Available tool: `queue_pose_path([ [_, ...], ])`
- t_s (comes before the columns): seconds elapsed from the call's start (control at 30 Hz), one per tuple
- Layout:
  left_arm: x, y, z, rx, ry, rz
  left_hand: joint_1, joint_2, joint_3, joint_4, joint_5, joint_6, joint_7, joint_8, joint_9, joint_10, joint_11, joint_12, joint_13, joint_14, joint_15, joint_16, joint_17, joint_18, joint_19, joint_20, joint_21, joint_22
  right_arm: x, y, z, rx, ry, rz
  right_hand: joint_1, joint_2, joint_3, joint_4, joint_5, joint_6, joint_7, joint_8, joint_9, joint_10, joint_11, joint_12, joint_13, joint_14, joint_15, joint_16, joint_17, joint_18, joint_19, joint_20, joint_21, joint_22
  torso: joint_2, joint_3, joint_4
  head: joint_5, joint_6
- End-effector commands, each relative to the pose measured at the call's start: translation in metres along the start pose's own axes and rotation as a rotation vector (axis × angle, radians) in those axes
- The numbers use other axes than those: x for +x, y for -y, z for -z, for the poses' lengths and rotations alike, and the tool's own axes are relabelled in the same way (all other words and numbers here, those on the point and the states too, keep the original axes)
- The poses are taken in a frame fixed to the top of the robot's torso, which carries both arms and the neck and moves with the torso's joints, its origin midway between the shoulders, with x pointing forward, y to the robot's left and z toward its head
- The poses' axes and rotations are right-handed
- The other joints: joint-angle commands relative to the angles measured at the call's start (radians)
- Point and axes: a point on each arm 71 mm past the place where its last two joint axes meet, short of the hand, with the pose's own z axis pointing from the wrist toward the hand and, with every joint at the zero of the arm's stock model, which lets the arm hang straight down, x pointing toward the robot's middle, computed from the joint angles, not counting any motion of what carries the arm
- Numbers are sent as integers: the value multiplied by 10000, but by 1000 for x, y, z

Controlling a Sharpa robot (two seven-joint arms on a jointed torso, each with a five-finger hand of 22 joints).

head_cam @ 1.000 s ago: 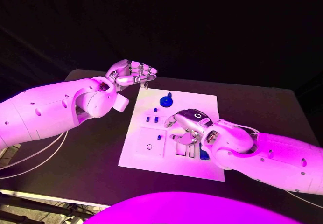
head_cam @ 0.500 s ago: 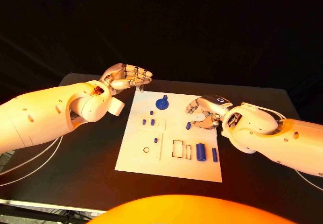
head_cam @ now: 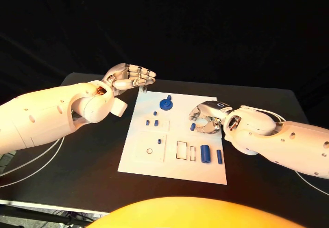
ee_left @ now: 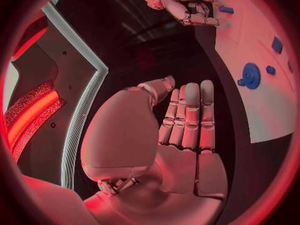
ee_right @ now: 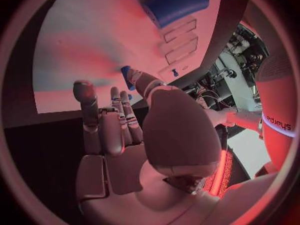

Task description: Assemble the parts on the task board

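The white task board (head_cam: 140, 164) lies mid-table, also seen as the task board (ee_left: 265, 105) and the task board (ee_right: 87, 45). On it are a blue gear (head_cam: 167, 103), the same gear (ee_left: 251, 76), several small blue pegs (head_cam: 156, 123), a thick blue cylinder (head_cam: 205, 154), the same cylinder (ee_right: 175, 5), and a slim blue pin (head_cam: 219, 156). My right hand (head_cam: 208, 116) hovers at the board's right side, holding nothing; its thumb tip (ee_right: 139, 78) meets a short blue piece (head_cam: 192, 127), the same piece (ee_right: 127, 76). My left hand (head_cam: 130, 78) floats off the board's far left corner, with nothing in its palm (ee_left: 181, 150).
Rectangular slots (head_cam: 181, 149) and a round hole (head_cam: 149, 151) are cut in the board's near half. The black table (head_cam: 89, 156) surrounds the board, with bare room at the left and front. My right hand (ee_left: 181, 5) shows far off across the board.
My right hand has left the board's near middle and drawn back to the right edge, uncovering the cylinder, the pin and the short blue piece. The left hand has hardly moved.
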Motion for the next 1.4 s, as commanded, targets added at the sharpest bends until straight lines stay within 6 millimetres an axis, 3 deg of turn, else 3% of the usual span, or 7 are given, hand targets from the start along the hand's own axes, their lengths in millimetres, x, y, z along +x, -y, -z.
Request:
queue_pose_path([
  [0.03, 3, 1, 0, 69, -219, 24, -68, 18, -57, -17, -14, -16, 21, 46, -12, -59, 20, 0, 0, -68, 14, -57, -13, 131, 4, 53, -65, -14, 5, -2, -2, -108, -421, 75, 132, 31, -24, 48, -11, 52, 22, -15, -26, 101, -53, 162, 15, 298, 23, 49, -11, 47, 154, -7, 51, 84, 5, -2, 5, 2, -20],
  [0.2, 3, 1, 0, 70, -213, 19, -68, 18, -57, -17, -14, -16, 21, 46, -12, -59, 20, 0, 0, -68, 14, -57, -13, 131, 4, 53, -65, -14, 8, -3, -3, -125, -519, 63, 70, 122, 490, 228, -48, 348, 60, 81, -70, 626, -136, 484, -7, 358, -60, 171, 152, -13, 377, -74, 309, 374, -9, 1, 4, 6, -42],
  [0.5, 2, 1, 0, 59, -202, 9, -68, 18, -57, -17, -14, -16, 21, 46, -12, -59, 20, 0, 0, -68, 14, -57, -13, 131, 4, 53, -65, -14, 8, -6, -3, -254, -333, -46, -79, 263, 1350, 474, -166, 1007, -101, 430, 48, 1793, -382, 574, 27, 420, -255, 331, 347, -92, 653, -223, 696, 826, -15, 7, -14, 25, -51],
  [0.9, 2, 1, 0, 36, -186, -7, -58, 38, -73, -11, -12, -23, 18, 61, -17, -74, 19, 14, 4, -80, 16, -49, -11, 134, -1, 60, -89, -27, 7, -7, -2, -159, -10, -120, -35, 477, 1568, 462, -476, 1251, -204, 662, 210, 2259, -514, 519, 115, 430, -372, 366, 375, -117, 730, -335, 774, 966, -14, 2, -14, 12, -62],
  [1.07, 2, 1, 0, 27, -188, -9, -58, 38, -73, -11, -12, -23, 18, 61, -17, -74, 19, 14, 4, -80, 16, -49, -11, 134, -1, 60, -89, -27, 5, -7, -2, -53, 234, -267, 43, 649, 1744, 395, -371, 1344, -237, 809, 336, 2447, -563, 480, 170, 436, -413, 383, 390, -129, 772, -377, 827, 1052, -14, -3, -3, -11, -64],
  [1.4, 1, 0, 0, 4, -177, -22, -37, 41, -75, -22, -12, -27, 16, 66, -19, -79, 17, 20, 5, -83, 13, -45, -9, 137, 1, 60, -94, -30, -1, -2, 6, 465, 129, -1844, -11, 710, 1860, 368, -83, 1321, -233, 916, 469, 2554, -571, 408, 213, 433, -428, 380, 359, -149, 823, -403, 908, 1161, -22, -8, 0, 13, -78],
])
